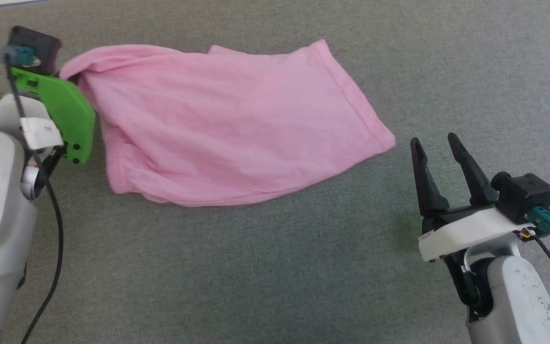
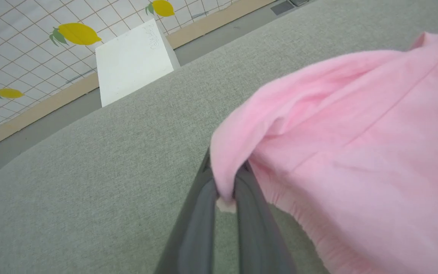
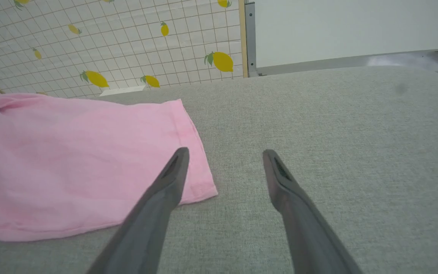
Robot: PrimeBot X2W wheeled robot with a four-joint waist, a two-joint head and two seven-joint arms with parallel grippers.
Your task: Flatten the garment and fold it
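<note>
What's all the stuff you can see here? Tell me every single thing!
garment: one, pink, lying on the grey surface, one corner lifted
grey surface: one, grey, under the garment
white block: one, white, past the surface's edge
lemon sheet: one, white grid with yellow lemons, beyond the surface
left fingers: two, dark, shut on the garment's corner
right fingers: two, dark, open, beside the garment's other end
</note>
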